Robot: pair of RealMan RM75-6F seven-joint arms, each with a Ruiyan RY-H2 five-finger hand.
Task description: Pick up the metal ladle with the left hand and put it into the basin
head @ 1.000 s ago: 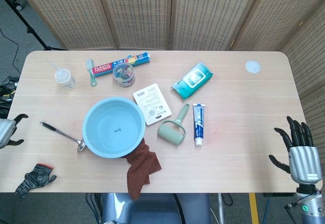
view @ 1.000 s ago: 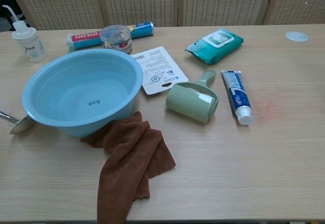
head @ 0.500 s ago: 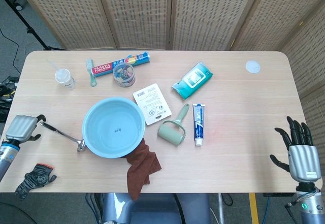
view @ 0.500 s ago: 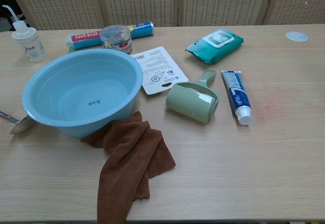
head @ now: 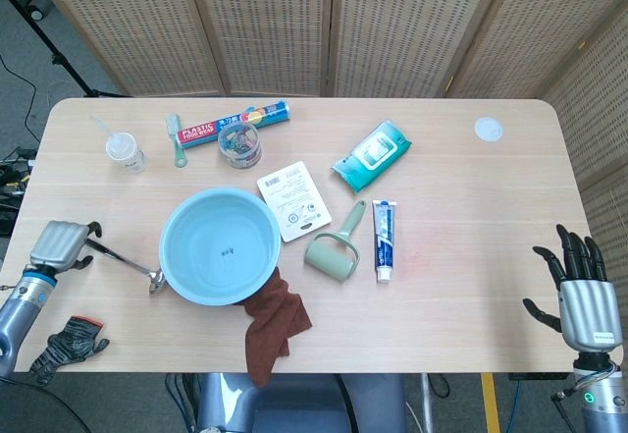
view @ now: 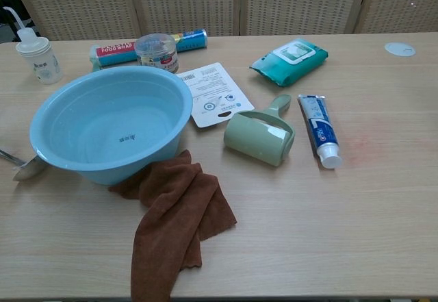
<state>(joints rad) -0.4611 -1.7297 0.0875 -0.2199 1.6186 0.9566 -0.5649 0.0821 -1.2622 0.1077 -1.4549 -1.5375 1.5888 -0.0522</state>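
Steel glints along the thin handle of the metal ladle (head: 123, 259), which lies flat on the pale wood-grain table (head: 471, 246) with its small rounded bowl just beside the left rim of the basin (head: 219, 245). In the chest view only the ladle's shiny bowl and a stub of handle (view: 24, 166) peek out at the basin's (view: 109, 124) left side. The basin is smooth light-blue plastic, round and deep, and nothing lies inside it.

The left hand (head: 61, 245), boxy and silver with dark fingers, sits over the black far end of the ladle's handle; its fingers curl down there, but whether they actually grip the handle I cannot tell. The right hand (head: 581, 294) hangs off the table's right front edge, dark fingers spread upward and apart, holding nothing.

A crumpled rust-brown cloth (view: 174, 223), soft and napped, tucks under the basin's front and drapes over the table edge. To its right lie a sage-green lint roller (view: 260, 134), a white-and-blue toothpaste tube (view: 318, 132), a glossy teal wipes pack (view: 289, 55) and a flat white card (view: 213, 96). A knitted grey glove (head: 67, 345) lies near the left hand.
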